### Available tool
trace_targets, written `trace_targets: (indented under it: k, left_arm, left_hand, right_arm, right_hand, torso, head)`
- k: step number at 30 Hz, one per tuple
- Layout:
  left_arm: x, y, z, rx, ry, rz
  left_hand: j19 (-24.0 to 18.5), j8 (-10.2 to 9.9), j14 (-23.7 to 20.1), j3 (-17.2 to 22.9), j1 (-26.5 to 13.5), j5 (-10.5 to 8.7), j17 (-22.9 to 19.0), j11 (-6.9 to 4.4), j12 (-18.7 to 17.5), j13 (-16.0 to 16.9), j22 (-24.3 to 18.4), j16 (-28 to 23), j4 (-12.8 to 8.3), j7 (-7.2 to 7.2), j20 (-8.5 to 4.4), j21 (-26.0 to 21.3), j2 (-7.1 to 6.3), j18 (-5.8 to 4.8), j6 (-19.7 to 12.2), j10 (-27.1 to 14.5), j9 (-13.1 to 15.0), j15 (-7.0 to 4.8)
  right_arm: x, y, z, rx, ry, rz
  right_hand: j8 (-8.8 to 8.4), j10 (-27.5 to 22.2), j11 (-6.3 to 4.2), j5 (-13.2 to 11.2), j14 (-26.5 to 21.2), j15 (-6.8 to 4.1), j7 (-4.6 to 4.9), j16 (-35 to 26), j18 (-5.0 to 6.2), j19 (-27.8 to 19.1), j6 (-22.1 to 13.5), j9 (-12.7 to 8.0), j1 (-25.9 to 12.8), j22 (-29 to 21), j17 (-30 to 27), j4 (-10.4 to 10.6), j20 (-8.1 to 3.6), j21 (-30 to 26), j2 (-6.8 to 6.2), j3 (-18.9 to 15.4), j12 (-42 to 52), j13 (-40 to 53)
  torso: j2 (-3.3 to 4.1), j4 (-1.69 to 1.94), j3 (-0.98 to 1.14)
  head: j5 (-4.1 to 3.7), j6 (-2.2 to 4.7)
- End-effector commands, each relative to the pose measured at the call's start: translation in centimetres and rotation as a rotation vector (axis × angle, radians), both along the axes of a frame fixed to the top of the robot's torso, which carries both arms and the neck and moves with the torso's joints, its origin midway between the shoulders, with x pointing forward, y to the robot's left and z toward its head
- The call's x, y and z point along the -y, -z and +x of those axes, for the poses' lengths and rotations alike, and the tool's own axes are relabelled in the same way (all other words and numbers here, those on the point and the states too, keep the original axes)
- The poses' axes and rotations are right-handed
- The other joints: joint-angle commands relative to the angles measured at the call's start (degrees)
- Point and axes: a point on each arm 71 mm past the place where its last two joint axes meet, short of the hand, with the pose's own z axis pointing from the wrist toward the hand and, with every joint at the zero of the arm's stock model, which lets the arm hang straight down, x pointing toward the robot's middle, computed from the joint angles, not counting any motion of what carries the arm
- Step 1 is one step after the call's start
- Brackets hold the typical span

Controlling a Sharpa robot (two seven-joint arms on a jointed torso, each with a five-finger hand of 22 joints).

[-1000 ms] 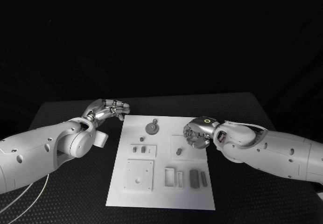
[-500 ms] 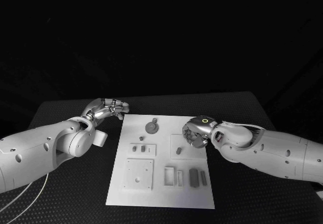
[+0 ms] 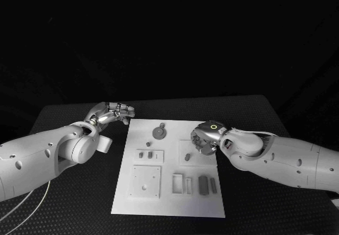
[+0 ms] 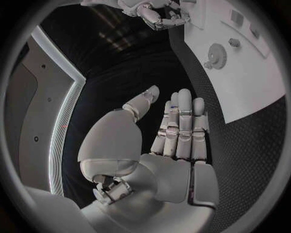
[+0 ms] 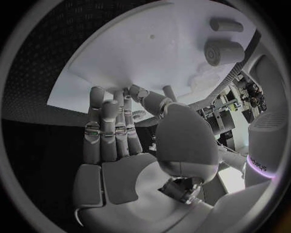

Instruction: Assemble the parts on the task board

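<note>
The white task board (image 3: 169,205) lies in the middle of the black table. On it are a grey gear (image 3: 159,133), a small peg (image 3: 148,144), an oval piece (image 3: 188,157) and two dark slabs (image 3: 203,186). My right hand (image 3: 205,139) points down over the board's right upper part, fingertips (image 5: 100,94) at the board (image 5: 152,58). A thin pale tip (image 5: 171,91) shows by its thumb; whether it is a part I cannot tell. My left hand (image 3: 113,113) hovers off the board's far left corner, fingers (image 4: 182,116) side by side, holding nothing.
A square plate (image 3: 146,182) and narrow slots (image 3: 182,185) take up the board's near half. Black table cloth (image 3: 78,205) surrounds the board on all sides. The gear (image 4: 217,51) and my right hand (image 4: 154,12) also appear in the left wrist view.
My right hand has hardly moved, staying low over the board. The left hand has hardly moved.
</note>
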Motion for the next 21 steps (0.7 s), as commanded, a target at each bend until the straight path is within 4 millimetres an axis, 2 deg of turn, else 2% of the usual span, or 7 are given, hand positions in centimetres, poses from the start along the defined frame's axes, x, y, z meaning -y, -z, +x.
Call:
trace_targets:
  k: [1,9,21]
  left_arm:
    - [0.17,-0.10,-0.03,0.001,0.008,-0.006]
    - [0.11,-0.09,-0.01,0.002,0.005,-0.004]
    - [0.01,-0.07,0.02,0.002,0.000,-0.003]
  left_hand:
    - [0.55,-0.25,0.47,-0.37,-0.38,0.12,0.10,-0.01,-0.39,-0.05,0.02,-0.20,-0.13,-0.02,-0.69,-0.24,-0.05,0.68,-0.54,-0.52,-0.06,0.08]
    - [0.60,-0.31,0.49,-0.38,-0.36,0.13,0.15,0.02,-0.44,-0.08,0.03,-0.23,-0.15,0.04,-0.67,-0.27,-0.02,0.69,-0.68,-0.63,-0.08,0.11]
    - [0.69,-0.40,0.57,-0.40,-0.39,0.15,0.23,0.04,-0.45,-0.09,0.05,-0.24,-0.12,0.12,-0.65,-0.30,0.06,0.72,-0.88,-0.67,-0.11,0.12]
  right_arm:
    - [-0.16,1.94,-0.92,-0.049,-0.018,-0.090]
    - [-0.47,1.69,-1.10,-0.023,-0.028,-0.078]
    - [-0.45,1.21,-1.39,0.008,-0.028,-0.055]
  right_hand:
    - [0.24,0.40,-0.11,-0.12,-0.05,-0.39,-0.15,0.51,0.91,0.47,0.54,0.07,0.22,0.14,0.01,-0.42,-0.18,0.42,0.35,0.35,-0.03,0.12]
    - [0.17,1.21,-0.57,0.55,0.22,-0.88,-0.45,1.78,0.91,1.53,1.54,0.15,0.82,0.67,-0.29,-0.42,-0.57,0.89,-0.08,2.12,0.17,1.17]
    - [0.14,1.83,-0.85,0.87,0.41,-1.15,-0.70,2.80,0.91,2.22,2.26,0.34,0.90,0.99,-0.42,-0.34,-0.88,1.11,-0.70,3.23,0.33,2.11]
  torso:
    - [0.00,-0.02,0.00]
    - [-0.01,0.00,0.04]
    - [0.00,0.00,-0.03]
  head:
    - [-0.05,-0.03]
    - [-0.15,0.09]
    - [-0.22,0.22]
